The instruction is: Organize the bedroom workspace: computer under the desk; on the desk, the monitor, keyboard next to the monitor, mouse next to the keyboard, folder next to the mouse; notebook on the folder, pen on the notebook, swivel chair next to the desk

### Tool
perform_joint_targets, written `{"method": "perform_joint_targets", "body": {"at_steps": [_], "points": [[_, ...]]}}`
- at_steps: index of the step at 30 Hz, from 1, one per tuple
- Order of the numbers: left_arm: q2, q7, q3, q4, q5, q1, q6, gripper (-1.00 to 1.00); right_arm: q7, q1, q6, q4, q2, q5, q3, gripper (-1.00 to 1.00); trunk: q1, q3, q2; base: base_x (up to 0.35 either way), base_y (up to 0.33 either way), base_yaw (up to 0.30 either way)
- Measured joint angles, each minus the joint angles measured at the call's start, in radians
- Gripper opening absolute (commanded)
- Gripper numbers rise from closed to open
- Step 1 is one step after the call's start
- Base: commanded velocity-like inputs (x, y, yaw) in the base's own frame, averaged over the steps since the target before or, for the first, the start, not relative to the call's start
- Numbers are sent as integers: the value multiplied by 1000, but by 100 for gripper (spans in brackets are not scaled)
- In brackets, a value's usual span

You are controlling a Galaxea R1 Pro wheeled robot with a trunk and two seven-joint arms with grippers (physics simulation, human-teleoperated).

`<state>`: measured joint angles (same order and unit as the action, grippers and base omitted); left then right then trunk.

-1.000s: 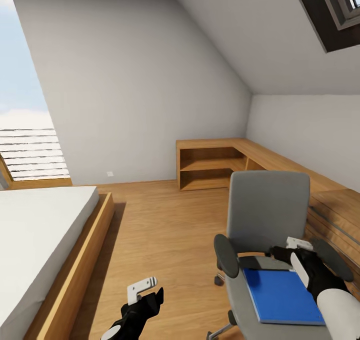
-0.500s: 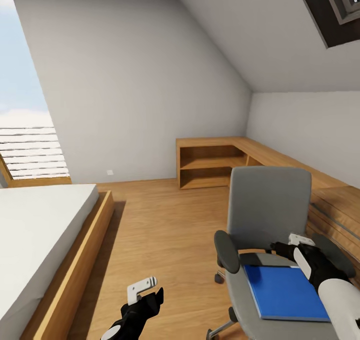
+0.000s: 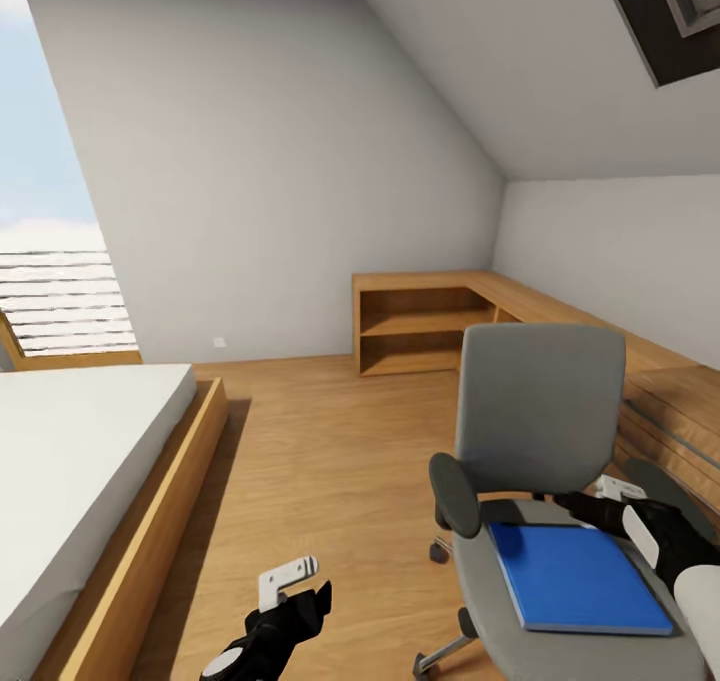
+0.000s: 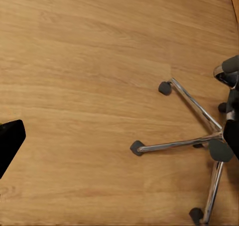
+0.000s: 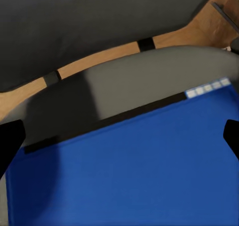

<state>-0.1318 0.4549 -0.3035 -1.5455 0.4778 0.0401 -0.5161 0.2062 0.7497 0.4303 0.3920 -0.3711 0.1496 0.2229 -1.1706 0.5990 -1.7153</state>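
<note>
From the head camera, the swivel chair (image 3: 535, 431) stands at the lower right of the room on the wooden floor (image 3: 330, 461), its tall grey back turned toward the low wooden shelving (image 3: 425, 326) along the far wall, and the folder (image 3: 580, 576) lies flat on the seat, a bright-blue rectangle whose long axis runs roughly from the seat's front toward the backrest. The right gripper (image 3: 612, 496) sits over the seat's rear corner by the right armrest, just beside the folder's far right corner, so the folder lies below and slightly toward the chair's front from its fingers; whether the fingers are parted is hard to judge from this angle. The left gripper (image 3: 290, 576) hangs well apart from the chair, over bare floor beside the bed (image 3: 90, 481), and its finger spacing cannot be read here either. In the left wrist camera there is floor and the chair's chrome five-legged base (image 4: 199, 141) with dark casters, with two dark fingertips (image 4: 9, 144) at opposite frame edges, which show the gripper wide open. In the right wrist camera the folder (image 5: 134, 171) spreads under the gripper, its dark spine edge against the grey seat (image 5: 124, 94), and two dark fingertips (image 5: 10, 146) stand wide apart with nothing between them. The right arm is clearly nearer, and a grasp likely hinges on dropping onto that near edge.
</note>
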Motion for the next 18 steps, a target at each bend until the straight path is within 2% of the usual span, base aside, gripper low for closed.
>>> {"method": "perform_joint_targets", "body": {"at_steps": [2, 6, 7, 12, 18], "points": [[1, -2, 1, -12, 17, 0, -51, 100, 22, 0, 1, 0, -10, 1, 0, 100, -8, 6, -14, 0, 0, 0], [2, -3, 2, -23, 54, 0, -94, 100, 36, 0, 1, 3, -16, 1, 0, 100, -23, 19, -42, 0, 0, 0], [4, -4, 3, -28, 77, 0, -111, 100, 41, 0, 0, 12, -17, 1, 0, 100, -27, 22, -49, 0, 0, 0], [9, -4, 2, -30, 93, 0, -121, 100, 34, 0, -2, 23, -17, 2, 0, 100, -46, 38, -84, 0, 0, 0], [10, -3, 2, -30, 96, 0, -123, 100, 34, 1, -2, 26, -17, 2, -1, 100, -46, 38, -84, 0, 0, 0]]}}
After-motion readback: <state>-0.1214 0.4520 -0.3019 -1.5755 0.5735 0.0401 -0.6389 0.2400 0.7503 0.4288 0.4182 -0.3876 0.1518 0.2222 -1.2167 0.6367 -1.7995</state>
